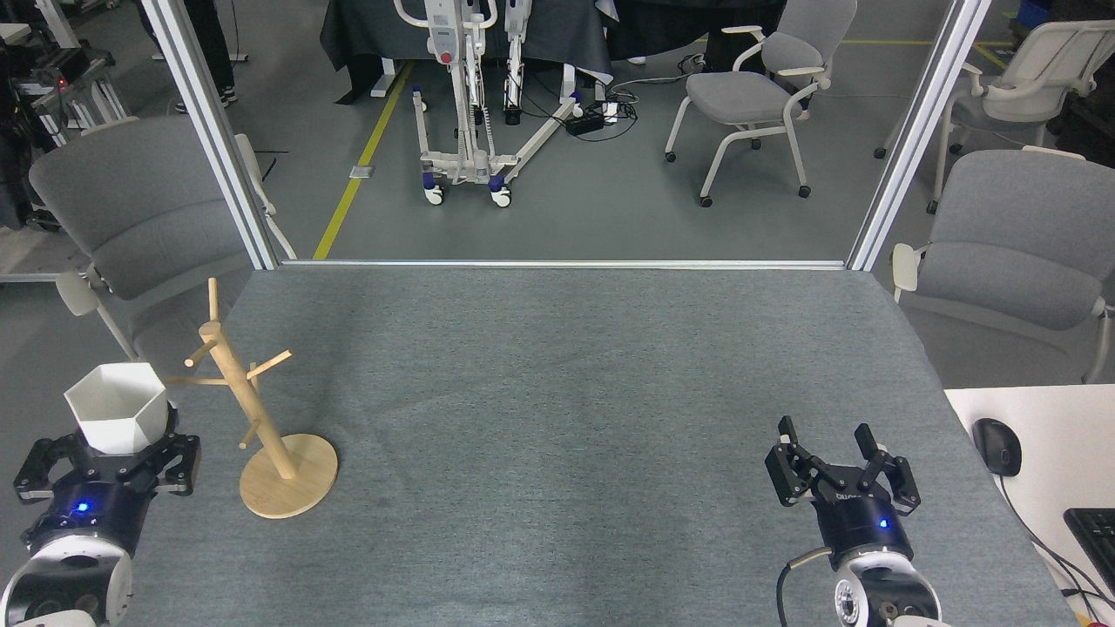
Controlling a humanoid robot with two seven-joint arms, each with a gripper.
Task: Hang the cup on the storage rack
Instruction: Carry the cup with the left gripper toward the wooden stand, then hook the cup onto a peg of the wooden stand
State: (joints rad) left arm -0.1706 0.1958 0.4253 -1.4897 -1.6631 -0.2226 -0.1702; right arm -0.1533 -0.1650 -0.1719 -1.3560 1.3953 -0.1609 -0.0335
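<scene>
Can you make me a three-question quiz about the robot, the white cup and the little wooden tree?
1. Where is the cup?
A. in the left gripper
B. on a peg
C. on the right chair

2. What colour is the storage rack?
A. blue
B. light wood
C. black

3. How is the right gripper?
A. holding the cup
B. open and empty
C. gripping the rack

Answers: 1 A, its fingers clasp the cup's base; 2 B, pale wooden post and disc; 3 B, spread fingers, nothing between.
</scene>
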